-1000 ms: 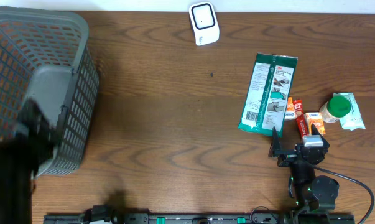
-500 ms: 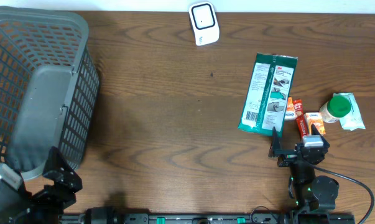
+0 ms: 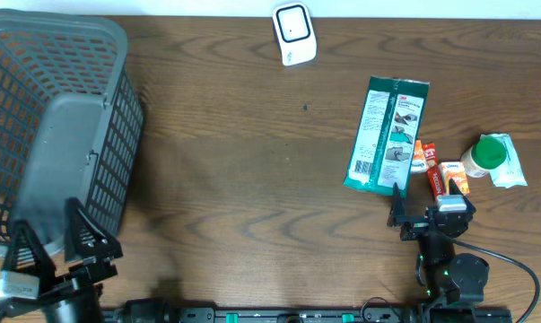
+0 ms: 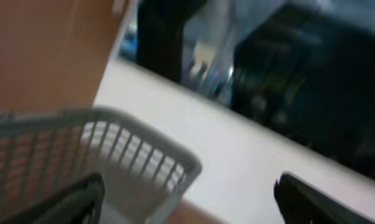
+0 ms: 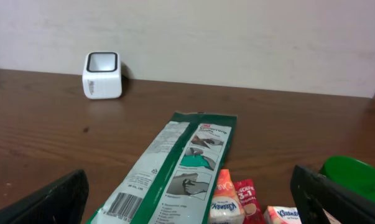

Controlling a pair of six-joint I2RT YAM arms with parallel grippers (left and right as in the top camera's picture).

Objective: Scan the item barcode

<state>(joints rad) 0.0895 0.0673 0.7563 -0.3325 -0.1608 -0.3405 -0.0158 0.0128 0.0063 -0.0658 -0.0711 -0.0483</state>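
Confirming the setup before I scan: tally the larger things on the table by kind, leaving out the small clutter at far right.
Grey basket: 1
White scanner: 1
Flat green packet: 1
Total: 3

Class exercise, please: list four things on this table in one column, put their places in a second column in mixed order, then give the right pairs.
Things:
1. grey basket
2. white scanner
3. green packet
4. green-lidded jar

Places:
A. lying flat right of centre, barcode facing up
B. at the far edge of the table, near the middle
C. at the left end of the table
D. furthest right, beside a white pack

Pairs: 1-C, 2-B, 3-A, 4-D
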